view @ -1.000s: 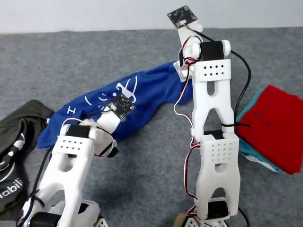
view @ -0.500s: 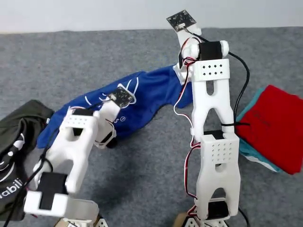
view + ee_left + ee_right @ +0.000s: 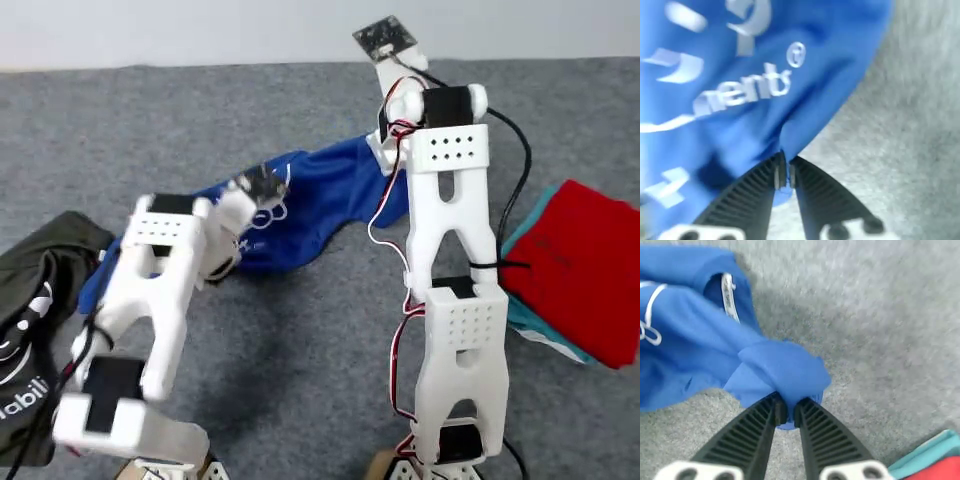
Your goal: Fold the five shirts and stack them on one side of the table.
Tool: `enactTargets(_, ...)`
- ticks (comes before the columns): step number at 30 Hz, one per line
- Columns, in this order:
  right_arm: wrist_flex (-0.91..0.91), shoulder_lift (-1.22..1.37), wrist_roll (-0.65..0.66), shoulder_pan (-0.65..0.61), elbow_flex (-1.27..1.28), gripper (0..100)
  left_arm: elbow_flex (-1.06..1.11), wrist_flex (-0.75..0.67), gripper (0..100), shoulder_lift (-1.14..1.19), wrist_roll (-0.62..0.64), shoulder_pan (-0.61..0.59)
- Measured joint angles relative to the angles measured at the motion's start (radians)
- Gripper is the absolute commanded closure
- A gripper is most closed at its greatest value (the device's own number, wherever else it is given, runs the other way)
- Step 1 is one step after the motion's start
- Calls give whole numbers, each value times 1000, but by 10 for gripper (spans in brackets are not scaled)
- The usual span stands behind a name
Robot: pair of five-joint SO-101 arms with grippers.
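A blue shirt (image 3: pixel 318 195) with white print lies stretched across the middle of the grey table. My left gripper (image 3: pixel 784 176) is shut on the blue shirt's (image 3: pixel 740 85) near edge, pinching a fold of cloth. My right gripper (image 3: pixel 787 412) is shut on a bunched corner of the blue shirt (image 3: pixel 700 355) close to the collar. In the high view the left arm (image 3: pixel 165 290) stands over the shirt's left part and the right arm (image 3: pixel 450 220) over its right end. Folded red and teal shirts (image 3: pixel 575 265) lie stacked at the right.
A dark olive shirt (image 3: pixel 35 300) with white print lies crumpled at the left edge. The grey carpeted table (image 3: pixel 300 340) is bare between the two arms and along the far side. The teal shirt's corner (image 3: pixel 935 455) lies near the right gripper.
The left arm has moved level toward the far side, and its gripper has shut on the shirt's near edge. The right arm has kept almost still.
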Motion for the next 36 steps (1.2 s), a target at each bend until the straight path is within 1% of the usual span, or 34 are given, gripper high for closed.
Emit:
enactTargets(4, 0, -100, 0, 0, 0, 988, -133, 78, 996, -143, 63, -23)
enactTargets(9, 0, -239, 0, 0, 0, 988, -302, 101, 995, -245, 141, -100)
enactTargets(19, 0, -470, 0, 2, 0, 988, -586, 106, 995, -281, 229, -255)
enactTargets(23, 0, -548, 0, 23, 0, 988, -689, 106, 995, -281, 235, -296)
enactTargets(31, 0, -692, 0, 29, 0, 988, -911, 221, 995, -281, 236, -304)
enactTargets(36, -6, -761, 0, 29, 0, 988, -1031, 226, 995, -285, 236, -304)
